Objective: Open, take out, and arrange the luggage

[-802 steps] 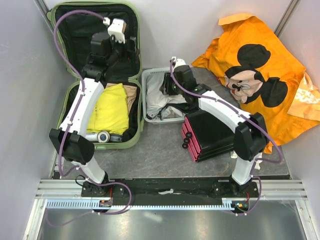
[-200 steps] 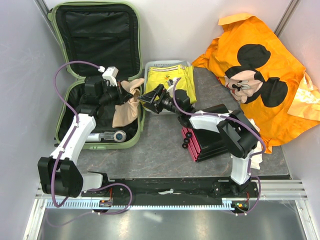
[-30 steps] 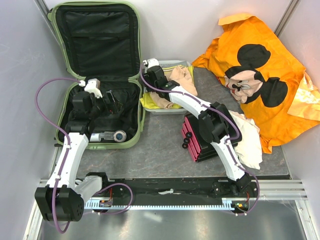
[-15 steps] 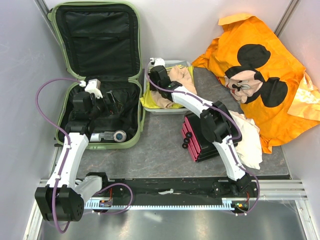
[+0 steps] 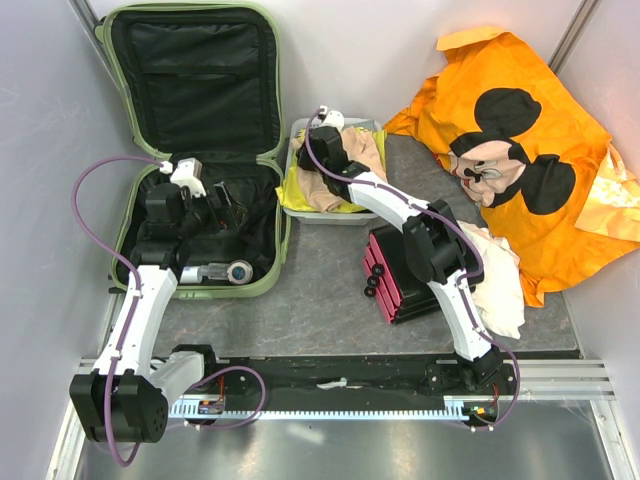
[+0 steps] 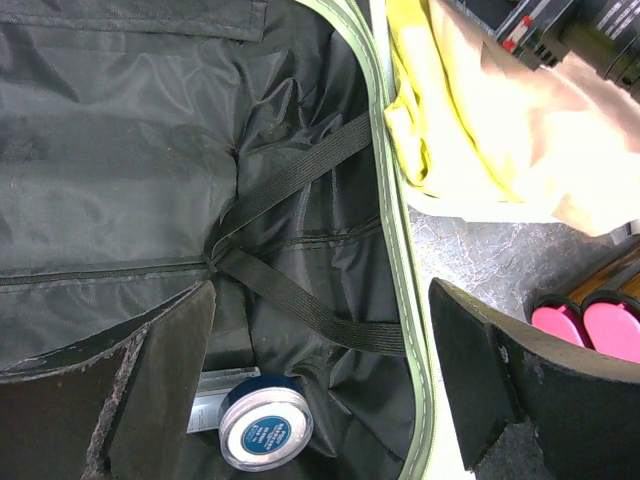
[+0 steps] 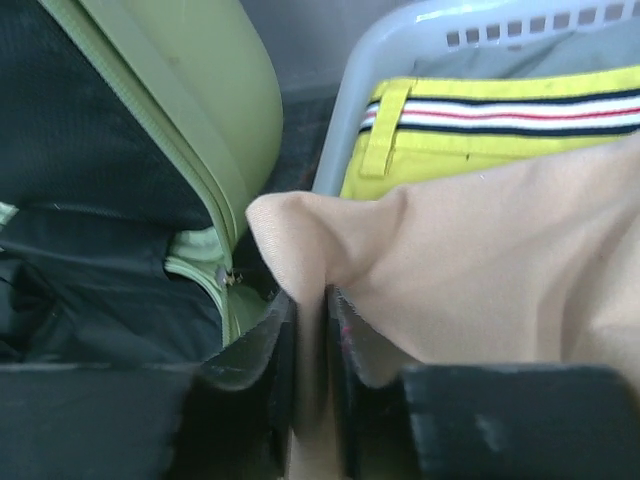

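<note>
My right hand (image 7: 310, 330) is clenched on a fold of the beige garment (image 7: 480, 270), the soft cloth bunched thin between my two fingers, at the corner of the basket (image 7: 400, 60) that sits just beside the luggage (image 5: 190, 90) on its right. The luggage lies wide open on the table (image 5: 320, 290) with its lid leaning back, a smooth pale green shell with rounded corners and a slack, creased black lining. I judge that I am laying this garment into the basket, so I should carry the fold further from the luggage's rim and let the cloth settle on the yellow garment (image 7: 470, 150). Only then should I let go, or a loose end may drape over the basket wall or catch on the zip along the green edge. The beige cloth looks limp and matte and will slump where it drops. The yellow piece is folded flat, with a striped band across its top. The basket is stiff pale plastic with small square holes under its rim. My left hand (image 6: 320, 340) hangs released and wide, grasping nothing, over the luggage's lower half. There two flat elastic straps (image 6: 300, 180) cross the lining, and a round tin (image 6: 265, 435) with a blue-labelled end lies near the front. It looks hard and smooth, and likely to roll.
</note>
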`<state>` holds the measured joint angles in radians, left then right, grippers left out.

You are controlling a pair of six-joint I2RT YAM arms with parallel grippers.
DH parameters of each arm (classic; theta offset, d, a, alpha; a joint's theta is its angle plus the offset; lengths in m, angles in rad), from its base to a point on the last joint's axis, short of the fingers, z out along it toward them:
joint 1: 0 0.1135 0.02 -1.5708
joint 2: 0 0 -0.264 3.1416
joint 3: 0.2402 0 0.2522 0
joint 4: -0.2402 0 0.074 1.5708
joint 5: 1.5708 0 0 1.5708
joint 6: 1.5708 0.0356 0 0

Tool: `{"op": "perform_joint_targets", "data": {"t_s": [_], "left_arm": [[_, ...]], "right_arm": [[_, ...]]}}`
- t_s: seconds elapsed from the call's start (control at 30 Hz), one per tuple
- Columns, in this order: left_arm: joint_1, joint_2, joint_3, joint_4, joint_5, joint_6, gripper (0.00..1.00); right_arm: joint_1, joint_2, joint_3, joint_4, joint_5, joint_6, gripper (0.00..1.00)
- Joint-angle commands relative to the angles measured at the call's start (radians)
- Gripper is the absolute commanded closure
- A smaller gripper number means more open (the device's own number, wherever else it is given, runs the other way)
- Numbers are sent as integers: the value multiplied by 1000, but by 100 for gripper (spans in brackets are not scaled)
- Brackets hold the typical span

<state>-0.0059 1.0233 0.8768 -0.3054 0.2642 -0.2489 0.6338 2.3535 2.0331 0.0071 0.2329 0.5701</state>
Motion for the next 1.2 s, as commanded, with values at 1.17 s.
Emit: {"op": "perform_joint_targets", "data": {"t_s": [1.17], "left_arm": [[-9,15,2,19,10,17,7]], "right_arm": [[-22,70,-34,381,428,287,100]]}}
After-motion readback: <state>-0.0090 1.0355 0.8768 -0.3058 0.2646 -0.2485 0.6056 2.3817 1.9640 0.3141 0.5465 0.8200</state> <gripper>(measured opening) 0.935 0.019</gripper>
